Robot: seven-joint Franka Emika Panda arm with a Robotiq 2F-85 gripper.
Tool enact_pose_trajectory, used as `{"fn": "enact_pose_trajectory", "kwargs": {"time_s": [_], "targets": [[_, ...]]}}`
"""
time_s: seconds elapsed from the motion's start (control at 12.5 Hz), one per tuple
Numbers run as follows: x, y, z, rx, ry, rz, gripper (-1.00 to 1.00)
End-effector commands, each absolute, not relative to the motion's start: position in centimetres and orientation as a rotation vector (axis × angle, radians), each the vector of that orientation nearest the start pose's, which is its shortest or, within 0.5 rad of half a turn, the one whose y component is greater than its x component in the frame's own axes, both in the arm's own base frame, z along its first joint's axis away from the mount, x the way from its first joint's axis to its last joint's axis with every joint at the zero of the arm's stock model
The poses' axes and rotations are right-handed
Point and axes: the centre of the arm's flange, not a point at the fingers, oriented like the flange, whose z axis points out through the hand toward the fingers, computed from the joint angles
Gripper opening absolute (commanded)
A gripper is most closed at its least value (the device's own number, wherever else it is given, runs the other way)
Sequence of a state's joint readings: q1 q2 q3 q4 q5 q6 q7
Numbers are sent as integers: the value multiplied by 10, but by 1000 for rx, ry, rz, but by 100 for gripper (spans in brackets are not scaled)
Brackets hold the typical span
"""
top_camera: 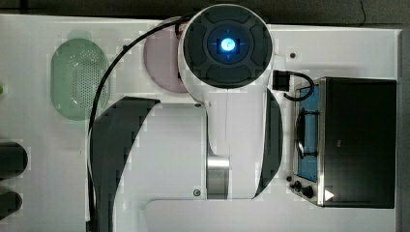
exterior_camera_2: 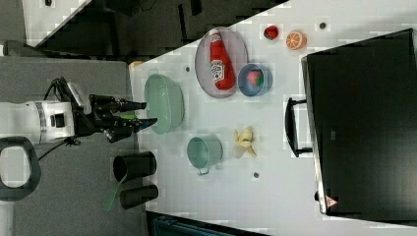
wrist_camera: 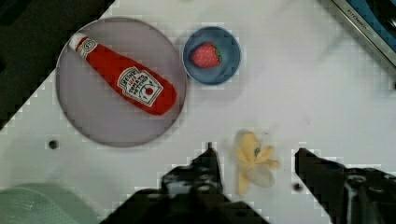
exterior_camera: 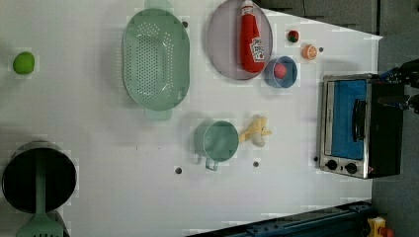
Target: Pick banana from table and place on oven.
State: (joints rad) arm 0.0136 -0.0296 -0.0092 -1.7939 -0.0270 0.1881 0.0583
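Hovering half-open, empty gripper over peeled banana at mug's three o'clock in left view; looks soft, light; best pinched mid-body

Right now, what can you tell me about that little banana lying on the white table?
The small pale yellow banana looks like a soft toy, half peeled: yellow peel flaps splay outward around a whitish tip. It lies flat on the large white tabletop, right beside the mint green metal cup, between that cup and the boxy black-topped toaster oven; whether it touches the cup is unclear. In the wrist view the robot's open black hand frames it, fingers on either side. Nothing grips it yet.
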Motion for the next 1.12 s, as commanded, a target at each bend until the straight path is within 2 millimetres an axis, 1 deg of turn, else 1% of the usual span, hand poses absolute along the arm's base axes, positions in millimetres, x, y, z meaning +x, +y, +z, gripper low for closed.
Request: {"fn": "enact_pose_trajectory", "kwargs": {"time_s": [0.08, 0.24, 0.4, 0.56, 0.72, 1.12], "targets": [[392, -24, 641, -2869, 1266, -22, 58], [392, -24, 641, -2869, 1266, -21, 99], [393, -23, 636, -2873, 1265, -10, 100], [404, -20, 617, -2883, 1256, -3, 100], [424, -15, 583, -2894, 1245, 1, 100], [470, -2, 465, -2932, 1211, 50, 100]]}}
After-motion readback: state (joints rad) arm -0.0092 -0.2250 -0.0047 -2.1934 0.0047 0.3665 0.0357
